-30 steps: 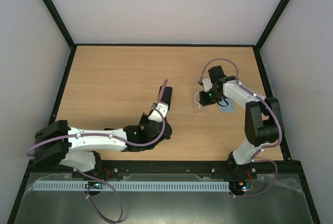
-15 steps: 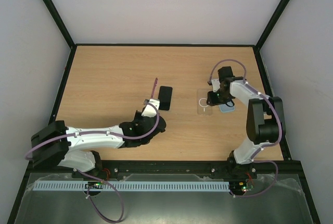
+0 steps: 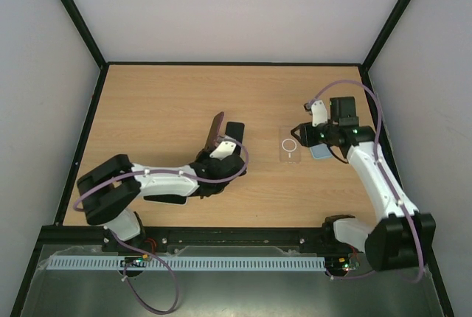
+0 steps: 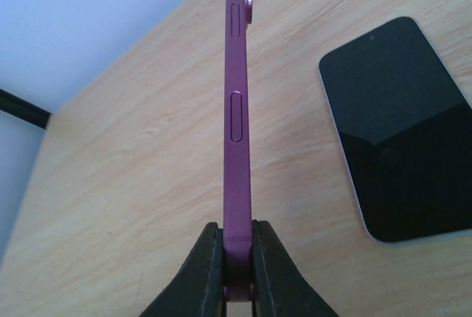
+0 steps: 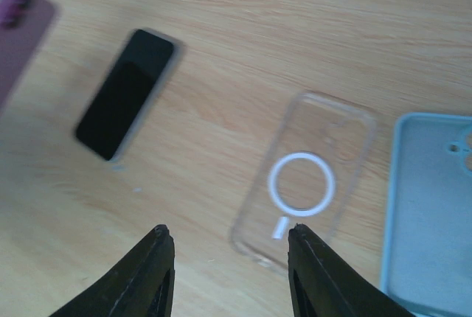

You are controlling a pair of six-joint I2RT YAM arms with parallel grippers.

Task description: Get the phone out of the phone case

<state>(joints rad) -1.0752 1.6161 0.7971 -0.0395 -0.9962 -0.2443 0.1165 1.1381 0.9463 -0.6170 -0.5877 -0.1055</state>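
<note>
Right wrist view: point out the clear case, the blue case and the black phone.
clear case (image 5: 324, 129), right wrist view, flat panel above the white ring.
blue case (image 5: 428, 214), right wrist view, middle of its flat panel.
black phone (image 5: 127, 94), right wrist view, centre of the screen.

Maroon phone (image 4: 237, 110): edge-on from the left wrist, top end gone past the upper edge; from the right wrist just a blurred smear, clipped at the left edge.
Black phone (image 4: 402, 125): right side cut off in the left wrist view; motion-blurred from the right wrist.
Blue case (image 5: 428, 214): chopped by the right and bottom edges; from above, upper end hidden beneath the right gripper (image 5: 228, 239).
Left gripper (image 4: 237, 269): fingertips only, the rest below the bottom edge.
</note>
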